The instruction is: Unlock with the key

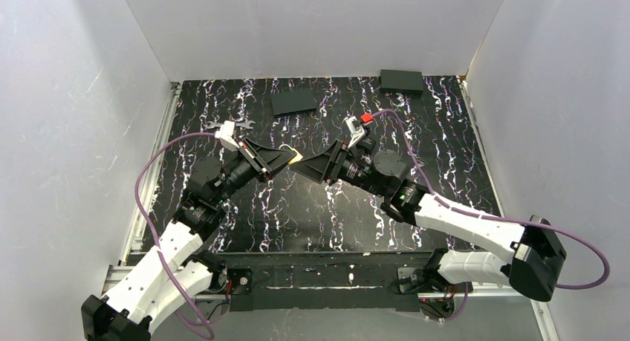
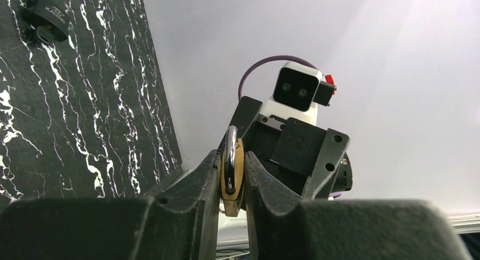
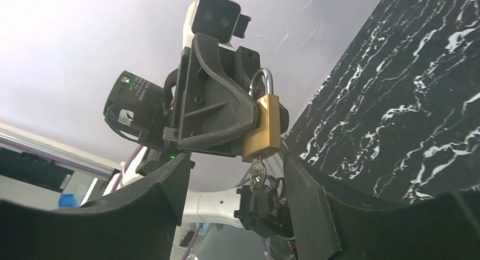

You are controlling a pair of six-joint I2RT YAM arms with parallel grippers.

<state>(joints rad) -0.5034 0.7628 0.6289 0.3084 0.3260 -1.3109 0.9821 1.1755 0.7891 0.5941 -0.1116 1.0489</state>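
Observation:
My left gripper point(image 1: 286, 157) is shut on a brass padlock point(image 1: 296, 157) and holds it above the middle of the mat. In the left wrist view the padlock point(image 2: 232, 180) sits edge-on between the fingers point(image 2: 206, 175), with the steel shackle pointing away. In the right wrist view the padlock point(image 3: 263, 127) hangs with its shackle closed. A tiny key point(image 3: 257, 170) sticks out of its underside, and the key's head looks greyish here. My right gripper point(image 3: 238, 161) is open, with one finger on each side of the key and neither touching it. In the top view the right gripper point(image 1: 310, 166) faces the left one.
A silver wrench point(image 1: 230, 124) lies at the back left of the black marbled mat point(image 1: 446, 155). A flat black block point(image 1: 294, 101) and a black box point(image 1: 401, 81) sit at the back. A black lettered object point(image 2: 45, 19) lies on the mat. White walls enclose three sides.

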